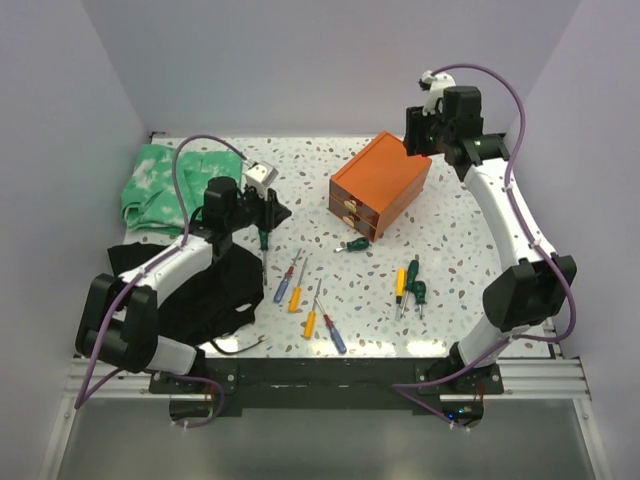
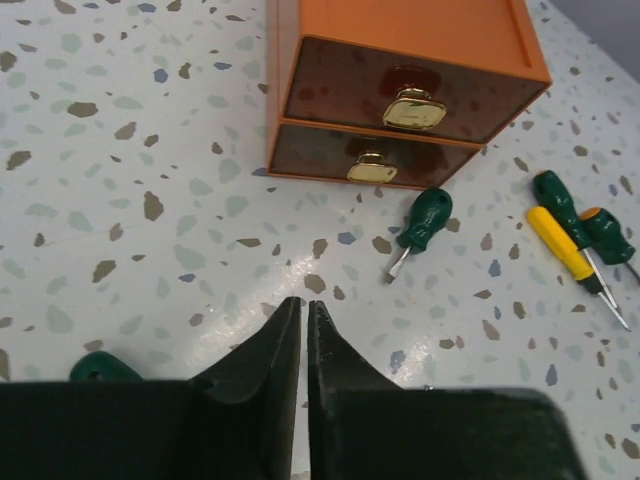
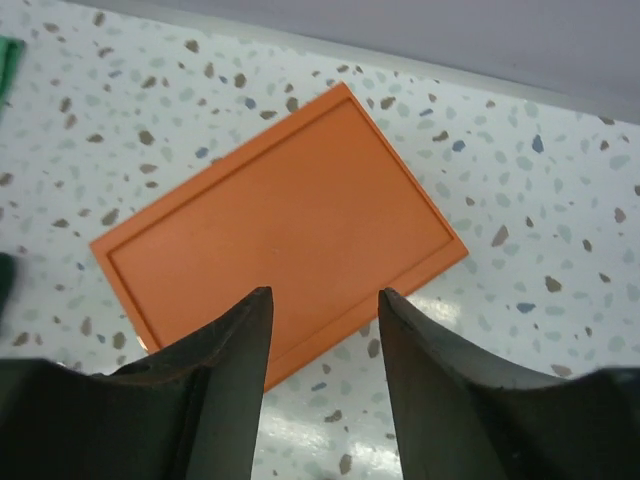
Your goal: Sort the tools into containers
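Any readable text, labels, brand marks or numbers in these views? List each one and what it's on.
None: no text reads in any view.
orange chest: lid plain, no label.
drawer fronts: only brass pulls, no markings visible.
green stubby screwdriver and yellow screwdriver: no print visible on handles.
Other tools in the top view: too small to tell.

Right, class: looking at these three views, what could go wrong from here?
1. Both drawers of the chest are closed, so a tool brought over has nowhere to go until one is pulled open.
2. The left end effector is shut, with a green handle beside it, not in its grip; descending may just knock that tool away.
3. The right end effector hangs open above the chest; descending could shove the chest.
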You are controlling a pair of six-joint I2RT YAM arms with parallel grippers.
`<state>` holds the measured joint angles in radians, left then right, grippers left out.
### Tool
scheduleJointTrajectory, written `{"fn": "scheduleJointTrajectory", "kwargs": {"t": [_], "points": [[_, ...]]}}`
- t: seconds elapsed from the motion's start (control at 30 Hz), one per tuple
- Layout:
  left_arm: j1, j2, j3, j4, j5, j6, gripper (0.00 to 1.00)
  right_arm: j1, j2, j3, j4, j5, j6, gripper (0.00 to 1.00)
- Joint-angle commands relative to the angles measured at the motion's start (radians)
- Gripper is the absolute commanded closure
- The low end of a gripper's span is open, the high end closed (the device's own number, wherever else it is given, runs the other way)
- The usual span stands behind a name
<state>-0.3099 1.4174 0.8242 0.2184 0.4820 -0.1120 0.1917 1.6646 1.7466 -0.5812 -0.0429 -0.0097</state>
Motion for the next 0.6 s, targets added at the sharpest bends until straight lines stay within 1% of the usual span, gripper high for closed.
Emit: {"fn": "scheduleJointTrajectory", "kwargs": {"t": [0.0, 0.03, 0.1, 0.13, 0.27, 0.43, 0.57], "points": [[-0.009, -0.026, -0.057, 0.189, 0.115, -0.08, 1.0, 0.005, 0.03, 0.059, 0.056, -0.166, 0.051, 0.69], [-0.011, -0.015, -0.056, 0.203, 0.109, -0.096, 1.0, 0.005, 0.044, 0.059, 0.063, -0.166, 0.057, 0.82], [-0.011, 0.04, -0.022, 0.232, 0.092, -0.132, 1.0, 0.005, 0.095, 0.077, 0.067, -0.147, 0.069, 0.93], [-0.011, 0.067, 0.024, 0.234, 0.087, -0.162, 1.0, 0.005, 0.115, 0.085, 0.069, -0.14, 0.074, 1.0], [-0.021, 0.234, 0.147, 0.234, 0.099, -0.207, 1.0, 0.0, 0.202, 0.111, 0.11, -0.089, 0.079, 1.0], [-0.044, 0.334, 0.246, 0.277, 0.084, -0.25, 1.0, -0.024, 0.283, 0.174, 0.133, -0.066, 0.053, 1.0], [-0.06, 0.426, 0.318, 0.288, 0.093, -0.258, 1.0, -0.049, 0.368, 0.269, 0.129, -0.063, 0.053, 1.0]]}}
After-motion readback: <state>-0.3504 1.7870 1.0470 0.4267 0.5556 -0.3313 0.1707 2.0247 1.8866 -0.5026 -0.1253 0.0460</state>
